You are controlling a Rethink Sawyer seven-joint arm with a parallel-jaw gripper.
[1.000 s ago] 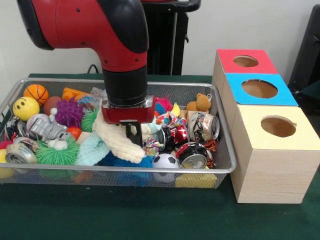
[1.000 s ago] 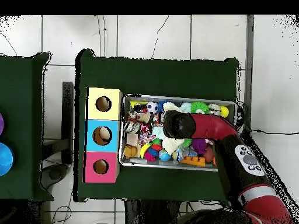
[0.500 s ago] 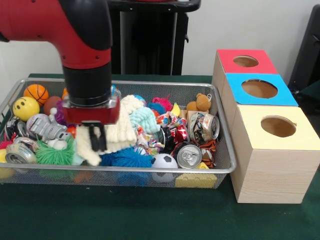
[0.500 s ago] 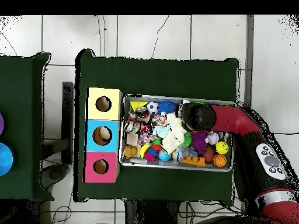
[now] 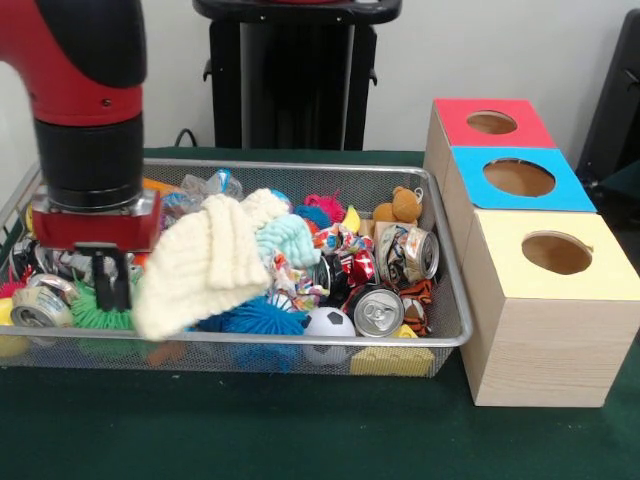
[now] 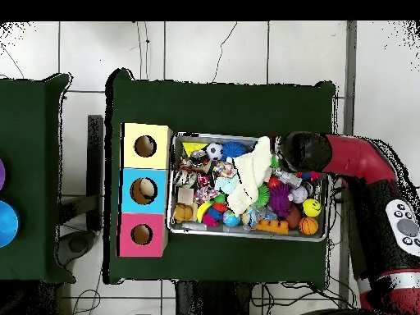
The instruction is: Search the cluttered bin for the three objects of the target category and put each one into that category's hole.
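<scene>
The wire-mesh bin [image 5: 300,166] is full of toys and also shows in the overhead view [image 6: 246,233]. My gripper [image 5: 112,282] is low in the bin's left end, shut, over a green spiky ball [image 5: 92,316]. In the overhead view my gripper [image 6: 285,152] is by the bin's upper rim. A cream knitted cloth [image 5: 203,262] lies stretched beside the gripper, touching it. One patched fabric bundle [image 5: 336,238] sits mid-bin and another [image 5: 300,288] lies nearer the front. The yellow box's hole [image 5: 556,253] is to the right of the bin.
The blue-faced box [image 5: 520,178] and the red-faced box [image 5: 492,122] stand behind the yellow one. Crushed cans [image 5: 378,312], a soccer ball [image 5: 330,323], a brown teddy bear [image 5: 403,205] and a blue spiky ball [image 5: 255,315] crowd the bin's right half.
My gripper has swept from the bin's middle to its left end in the front view. The cream cloth was dragged along and now lies spread out; a can rolled upright.
</scene>
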